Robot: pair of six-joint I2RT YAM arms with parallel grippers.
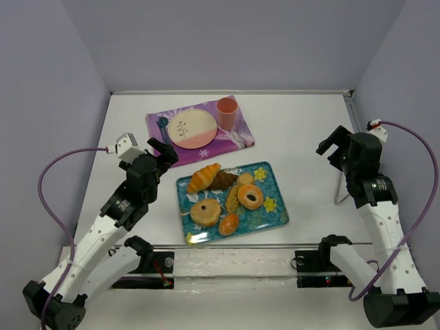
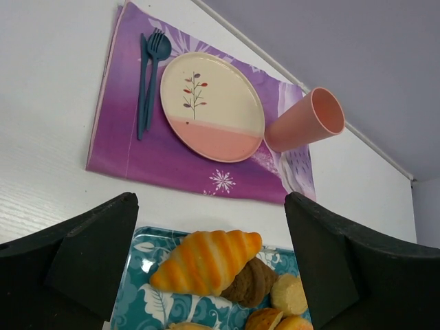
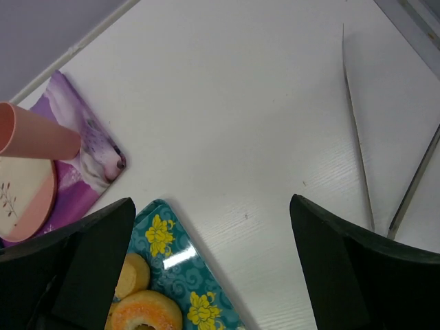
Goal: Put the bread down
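Observation:
The bread (image 1: pixel 250 196), a small glossy golden-orange ring bun with a dark hole, lies on the right half of the teal tray (image 1: pixel 275 218). Its top edge shows at the bottom of the right wrist view (image 3: pixel 146 313). It also shows at the bottom of the left wrist view. My left gripper (image 1: pixel 159 152) is open and empty, left of the tray's far corner, over the croissant end (image 2: pixel 210 206). My right gripper (image 1: pixel 333 146) is open and empty, well right of the tray above bare table (image 3: pixel 212 203).
The tray also holds a croissant (image 1: pixel 203 177), a brown pastry (image 2: pixel 256 282), a pale sugared doughnut (image 1: pixel 205 212) and small buns. Behind it a purple mat (image 1: pixel 234 137) carries a plate (image 1: pixel 191 128), a pink cup (image 1: pixel 227 112) and blue cutlery (image 2: pixel 148 69). A thin metal stand (image 1: pixel 340 189) is at the right.

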